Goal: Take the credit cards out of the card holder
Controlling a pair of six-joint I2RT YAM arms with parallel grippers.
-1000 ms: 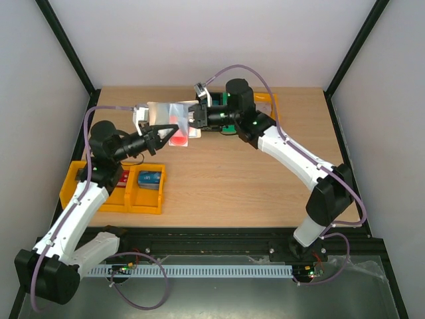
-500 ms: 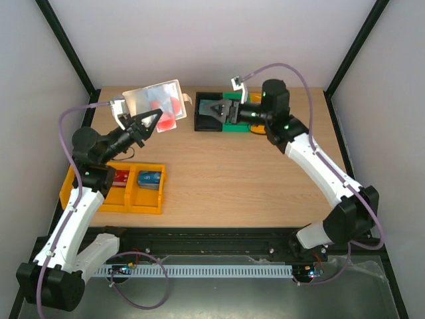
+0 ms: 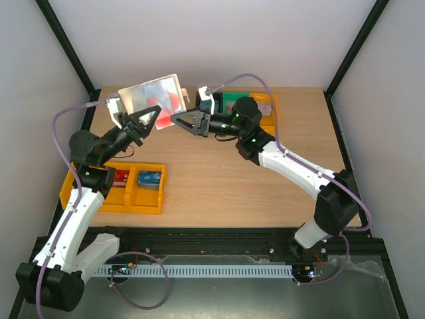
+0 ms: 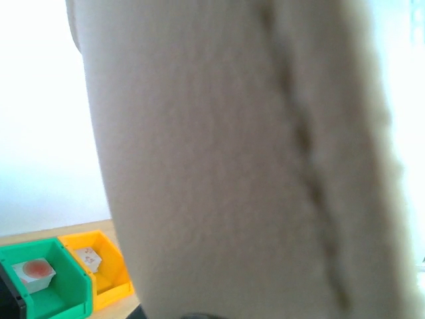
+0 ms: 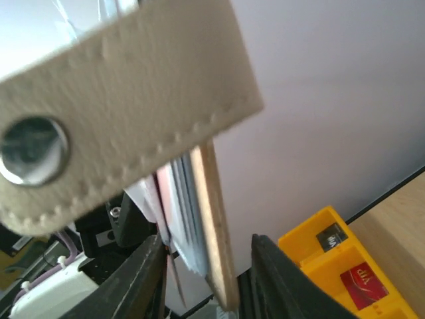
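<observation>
My left gripper (image 3: pixel 147 118) is shut on the card holder (image 3: pixel 149 94) and holds it up in the air at the back left, opened out. A red card (image 3: pixel 171 106) shows through its inside. In the left wrist view the holder's cream-beige outside (image 4: pixel 232 166) fills the frame. My right gripper (image 3: pixel 178 119) is open at the holder's right edge. In the right wrist view (image 5: pixel 207 252) its fingers stand either side of that edge, with the red card's edge (image 5: pixel 159 193) inside and the snap tab (image 5: pixel 126 86) above. I see no grey card in the holder.
A yellow bin (image 3: pixel 89 179) at the left holds a red VIP card (image 5: pixel 362 282) and a blue card (image 3: pixel 150 178). A green bin (image 3: pixel 232 100) and a yellow bin (image 3: pixel 269 106) stand at the back. They also show in the left wrist view: green bin (image 4: pixel 60 292), yellow bin (image 4: pixel 109 286).
My left gripper has lifted the card holder up and to the left. My right gripper drew away to the right, then swung left to the holder's right edge, open.
</observation>
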